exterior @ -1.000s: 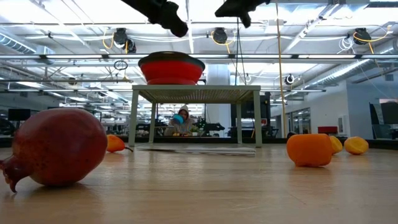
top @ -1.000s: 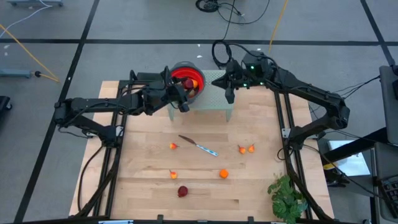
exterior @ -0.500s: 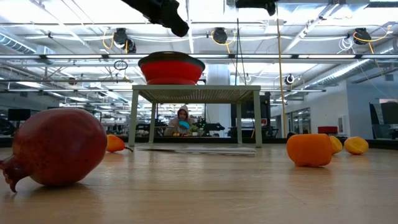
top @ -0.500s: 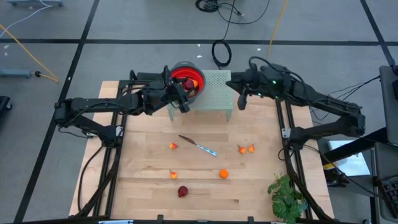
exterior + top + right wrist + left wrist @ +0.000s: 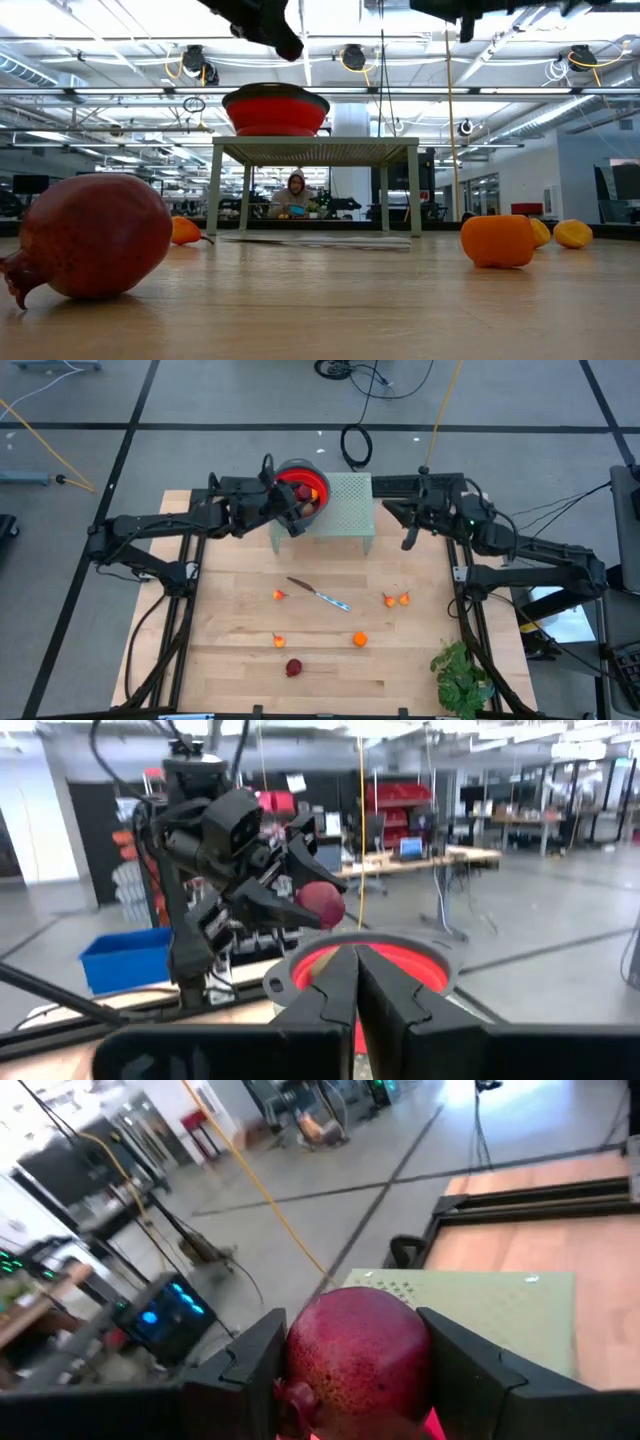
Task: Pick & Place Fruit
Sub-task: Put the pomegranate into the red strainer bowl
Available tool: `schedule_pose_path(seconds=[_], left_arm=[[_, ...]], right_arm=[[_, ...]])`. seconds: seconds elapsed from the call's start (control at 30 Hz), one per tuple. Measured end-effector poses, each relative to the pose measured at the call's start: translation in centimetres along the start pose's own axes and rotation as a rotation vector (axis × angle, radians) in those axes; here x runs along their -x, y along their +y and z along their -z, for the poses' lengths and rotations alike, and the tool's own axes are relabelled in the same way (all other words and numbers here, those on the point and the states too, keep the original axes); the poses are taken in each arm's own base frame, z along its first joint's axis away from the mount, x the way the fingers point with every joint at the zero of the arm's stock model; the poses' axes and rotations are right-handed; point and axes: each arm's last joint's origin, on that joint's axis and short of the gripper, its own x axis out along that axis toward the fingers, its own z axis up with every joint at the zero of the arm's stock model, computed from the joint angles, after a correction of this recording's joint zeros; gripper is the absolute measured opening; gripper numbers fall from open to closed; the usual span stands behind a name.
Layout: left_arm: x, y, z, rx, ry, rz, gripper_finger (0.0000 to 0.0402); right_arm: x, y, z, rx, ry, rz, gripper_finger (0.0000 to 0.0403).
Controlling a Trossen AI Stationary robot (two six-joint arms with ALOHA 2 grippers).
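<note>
My left gripper is shut on a dark red round fruit above the red bowl, which stands on a small green perforated stand at the table's far side. The right wrist view shows the same fruit over the bowl. My right gripper is shut and holds nothing, in the air right of the stand. Another dark red fruit and several small orange fruits lie on the wooden table. My left gripper pinches the dark red fruit by its two opposite sides between its two fingers. The fingers come from the table's left, nearly level. The fruit is lifted clear, above the red bowl.
A thin silver knife lies mid-table between the orange pieces. A green leafy plant stands at the near right corner. In the low view the near dark red fruit fills the left foreground.
My right gripper has drawn back from over the stand toward the table's right edge and somewhat nearer, keeping its height, and has stayed shut. My left gripper has kept its place over the bowl with the fruit.
</note>
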Motion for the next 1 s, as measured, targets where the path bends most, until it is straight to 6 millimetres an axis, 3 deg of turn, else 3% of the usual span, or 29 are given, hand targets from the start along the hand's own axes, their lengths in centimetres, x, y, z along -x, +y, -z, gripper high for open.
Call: schedule_pose_path(seconds=[0.33, 0.53, 0.7, 1.0], left_arm=[[-2.4, 2.1, -2.5, 0.139, 0.172, 0.054, 0.0201], [-4.5, 2.5, -2.3, 0.173, 0.304, 0.076, 0.0190], [-5.4, 2.7, -1.8, 0.218, 0.391, 0.120, 0.0202], [-5.4, 2.9, -1.1, 0.284, 0.455, 0.142, 0.0190]], right_arm=[[1.8, -0.3, 2.7, -0.003, -0.091, 0.039, 0.0001], [2.2, -0.4, 2.9, -0.003, -0.097, 0.046, 0.0001], [2.7, -0.4, 3.4, 0.022, -0.095, 0.047, 0.0001], [4.4, -0.7, 4.9, 0.045, -0.102, 0.130, 0.0001]])
